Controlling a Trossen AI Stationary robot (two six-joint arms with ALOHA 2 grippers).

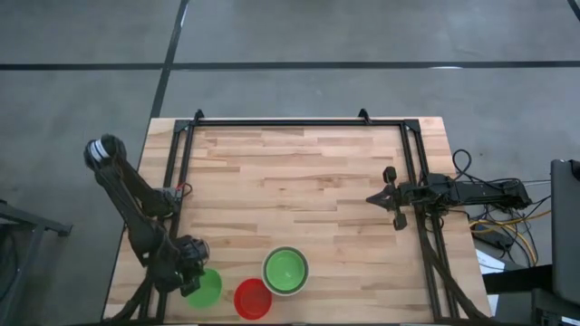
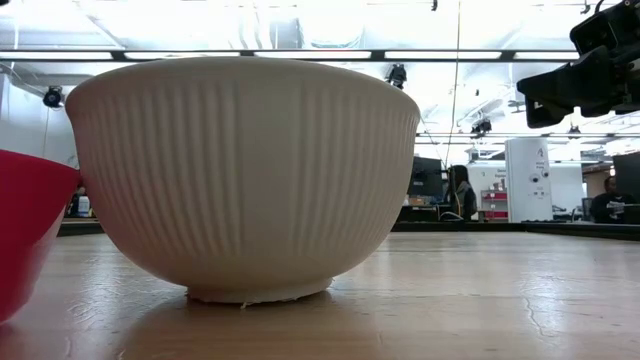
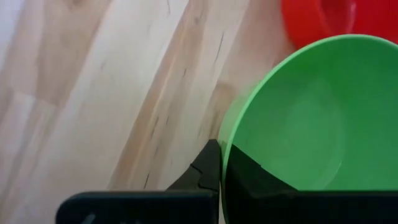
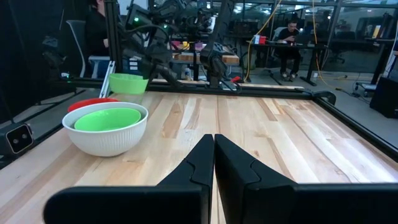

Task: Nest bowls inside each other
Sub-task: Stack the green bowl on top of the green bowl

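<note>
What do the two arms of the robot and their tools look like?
Both arms are dark, almost black, made of jointed segments. The left arm has a rounded grey-and-black joint at its far end. The right arm trails black, yellow and orange cables. Each tool, the left tool and the right tool, has two black, pointed fingers.

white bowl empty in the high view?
No, the white bowl already has a green bowl nested inside it.

A pale wooden counter (image 1: 299, 172) sits inside a black metal frame (image 1: 299, 120). Cables (image 1: 507, 222) tangle off its right edge. Beyond it, a person (image 4: 292, 37) sits at a desk in the room.
</note>
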